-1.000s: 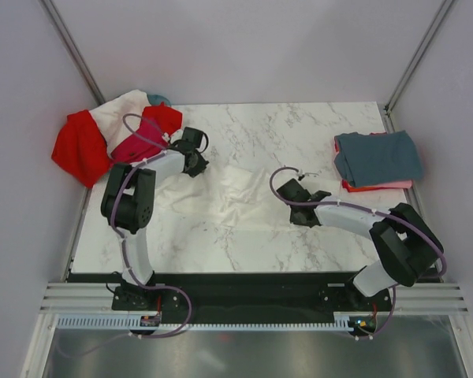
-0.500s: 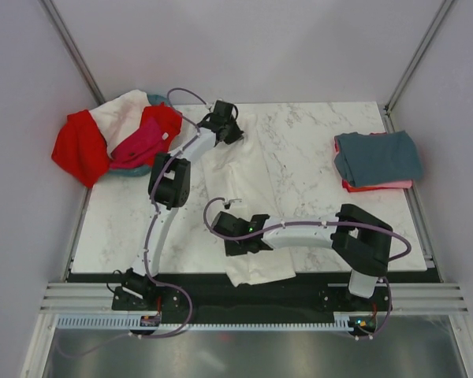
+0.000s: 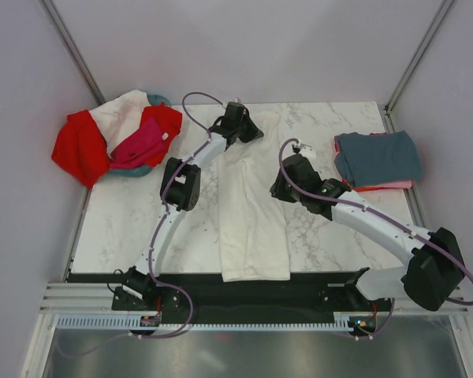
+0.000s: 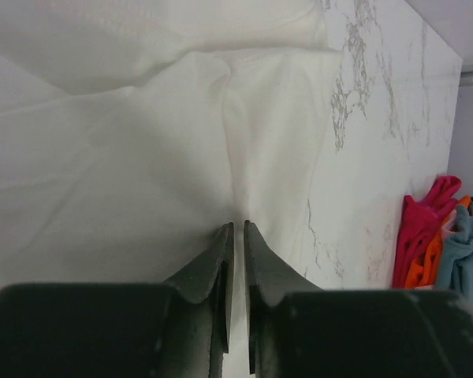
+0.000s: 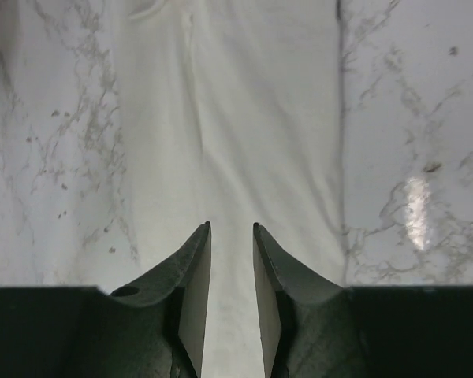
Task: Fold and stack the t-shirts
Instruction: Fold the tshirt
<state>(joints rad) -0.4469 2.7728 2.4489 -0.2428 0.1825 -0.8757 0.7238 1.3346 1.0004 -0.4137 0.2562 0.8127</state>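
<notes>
We see the white shirt (image 3: 252,220) spread lengthwise, ready for folding; left gripper (image 4: 238,225) barely parted, right gripper (image 5: 231,226) apart, both empty.

Lab booth: plain panels (image 3: 260,47), marble table (image 3: 110,228)

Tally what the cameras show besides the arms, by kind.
Long laid-out white fabric t-shirt: 1
Folded t-shirt stack topped slate grey-blue: 1
Loose heap of red, white, magenta t-shirts: 1
Round teal basket: 1
Total: 4
</notes>
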